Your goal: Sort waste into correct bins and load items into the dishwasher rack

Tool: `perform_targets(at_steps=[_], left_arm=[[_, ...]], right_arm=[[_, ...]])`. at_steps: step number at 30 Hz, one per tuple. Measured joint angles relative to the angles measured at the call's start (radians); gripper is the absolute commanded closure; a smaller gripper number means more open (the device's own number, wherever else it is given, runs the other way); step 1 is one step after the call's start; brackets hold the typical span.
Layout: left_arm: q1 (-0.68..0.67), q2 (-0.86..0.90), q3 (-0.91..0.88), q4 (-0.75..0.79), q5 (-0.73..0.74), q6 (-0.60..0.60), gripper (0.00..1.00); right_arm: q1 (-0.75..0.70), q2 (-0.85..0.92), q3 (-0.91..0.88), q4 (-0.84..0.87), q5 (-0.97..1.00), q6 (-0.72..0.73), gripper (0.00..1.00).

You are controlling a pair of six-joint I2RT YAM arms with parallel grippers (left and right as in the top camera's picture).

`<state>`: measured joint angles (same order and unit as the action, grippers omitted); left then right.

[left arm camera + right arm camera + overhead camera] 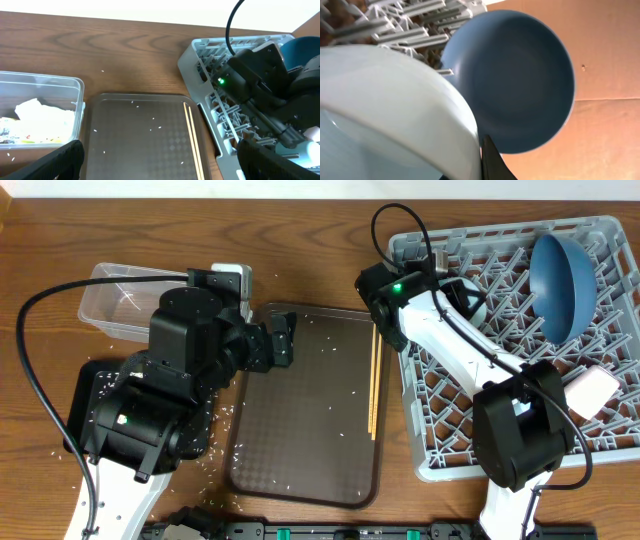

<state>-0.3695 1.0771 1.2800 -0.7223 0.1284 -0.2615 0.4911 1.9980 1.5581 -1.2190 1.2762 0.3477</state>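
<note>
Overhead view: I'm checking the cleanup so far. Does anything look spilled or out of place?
Yes. Loose white rice grains are scattered over the dark brown serving tray and onto the table to its left. A pair of chopsticks lies along the tray's right edge, beside the dishwasher rack rather than in it.

left arm: chunky black joints, white lower link
right arm: long white link, black joints
cables: black, one per arm
status lights: small, green
left end effector: black fingers
</note>
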Motion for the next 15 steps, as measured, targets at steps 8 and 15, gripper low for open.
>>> perform_targets(at_steps=[8, 15], left_arm=[[0.002, 0.0, 0.0, -0.004, -0.004, 0.025, 0.02], [0.002, -0.008, 0.0, -0.005, -0.004, 0.032, 0.02]], right_arm=[[0.0, 0.001, 0.177, -0.257, -0.166, 0.141, 0.99], [0.0, 0.004, 0.206, -0.262, -0.286, 0.27, 0.99]])
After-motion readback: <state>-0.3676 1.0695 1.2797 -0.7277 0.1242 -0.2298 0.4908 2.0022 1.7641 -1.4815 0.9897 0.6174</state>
